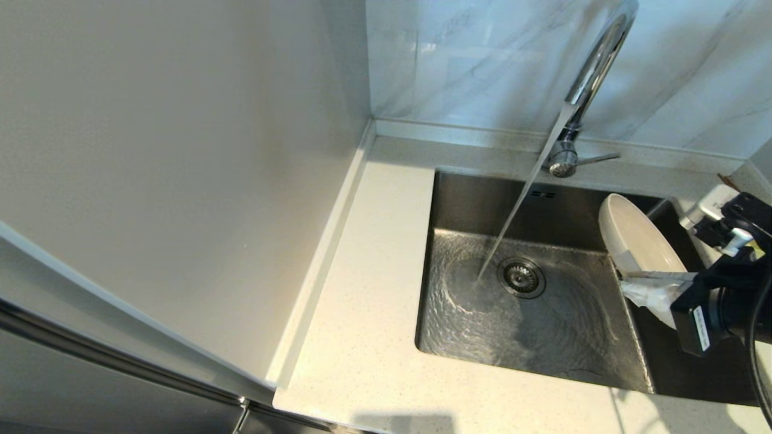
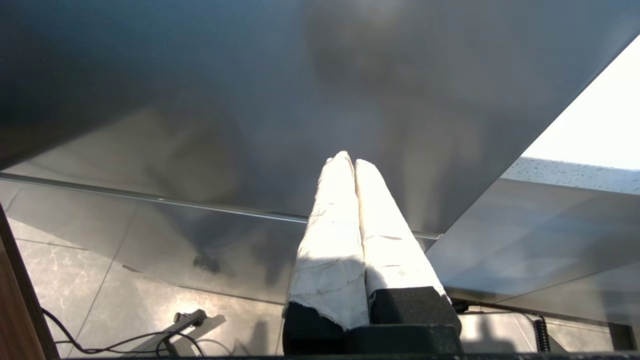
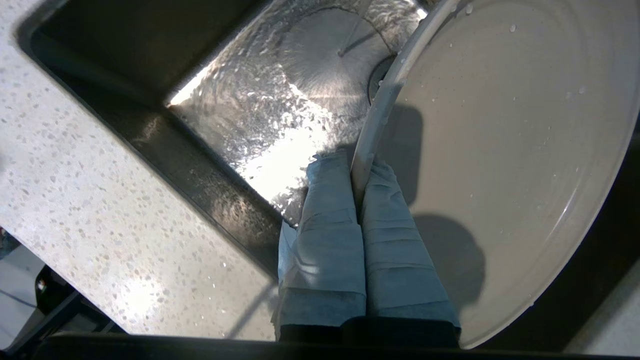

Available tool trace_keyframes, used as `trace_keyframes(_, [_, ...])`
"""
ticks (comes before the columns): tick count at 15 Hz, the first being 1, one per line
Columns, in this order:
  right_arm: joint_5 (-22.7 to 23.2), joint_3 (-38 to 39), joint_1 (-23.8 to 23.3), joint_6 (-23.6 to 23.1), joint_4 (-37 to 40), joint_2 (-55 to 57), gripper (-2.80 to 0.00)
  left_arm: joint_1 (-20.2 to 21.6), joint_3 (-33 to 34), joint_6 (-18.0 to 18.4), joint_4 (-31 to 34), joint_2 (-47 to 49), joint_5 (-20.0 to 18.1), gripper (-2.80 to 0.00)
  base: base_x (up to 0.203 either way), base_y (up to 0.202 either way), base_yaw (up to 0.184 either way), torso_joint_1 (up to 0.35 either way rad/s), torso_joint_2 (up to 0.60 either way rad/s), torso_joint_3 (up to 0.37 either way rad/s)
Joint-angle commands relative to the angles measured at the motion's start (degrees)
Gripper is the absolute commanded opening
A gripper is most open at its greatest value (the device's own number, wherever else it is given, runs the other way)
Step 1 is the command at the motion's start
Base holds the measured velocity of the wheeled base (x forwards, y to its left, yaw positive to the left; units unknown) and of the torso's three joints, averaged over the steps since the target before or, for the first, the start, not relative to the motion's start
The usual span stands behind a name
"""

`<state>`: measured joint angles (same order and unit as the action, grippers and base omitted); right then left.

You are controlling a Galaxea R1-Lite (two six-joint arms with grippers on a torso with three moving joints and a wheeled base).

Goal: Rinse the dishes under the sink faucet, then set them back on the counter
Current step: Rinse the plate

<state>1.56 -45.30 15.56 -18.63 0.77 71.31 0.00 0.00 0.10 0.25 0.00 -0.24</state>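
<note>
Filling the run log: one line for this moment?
right claw: shut on cream-white round plate, tilted over steel sink | chrome faucet: running | left claw: shut, parked

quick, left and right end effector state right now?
Left end effector: shut, holding nothing, parked.
Right end effector: shut on the rim of the plate, held on edge over the sink.
</note>
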Motion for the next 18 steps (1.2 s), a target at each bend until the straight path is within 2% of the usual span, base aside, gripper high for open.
trace_keyframes(1, [0.1,-2.1,1.2,0.0,0.0,3.6,-2.80,0.0,0.0,0.0,0.0,0.0,0.0,-2.80,0.000,0.000,0.000,0.000,0.00,0.000])
trace_keyframes(3, [0.0,-5.0,3.1,1.7,-0.1,5.8,-2.80,0.0,0.0,0.0,0.0,0.0,0.0,-2.80,0.000,0.000,0.000,0.000,0.00,0.000])
trace_keyframes(5, [-0.4,-8.1,5.7,6.5,-1.4,8.2,-2.80,0.0,0.0,0.0,0.0,0.0,0.1,-2.80,0.000,0.000,0.000,0.000,0.00,0.000])
trace_keyframes(13, [-0.9,-14.5,7.1,13.0,-2.1,13.3,-2.80,0.0,0.0,0.0,0.0,0.0,0.0,-2.80,0.000,0.000,0.000,0.000,0.00,0.000])
trace_keyframes(16, [-3.5,-16.0,9.0,16.3,-2.1,14.9,-2.80,0.0,0.0,0.0,0.0,0.0,0.0,-2.80,0.000,0.000,0.000,0.000,0.00,0.000])
trace_keyframes(18, [-3.7,-16.6,10.3,16.8,-2.1,15.2,-2.80,0.0,0.0,0.0,0.0,0.0,0.1,-2.80,0.000,0.000,0.000,0.000,0.00,0.000])
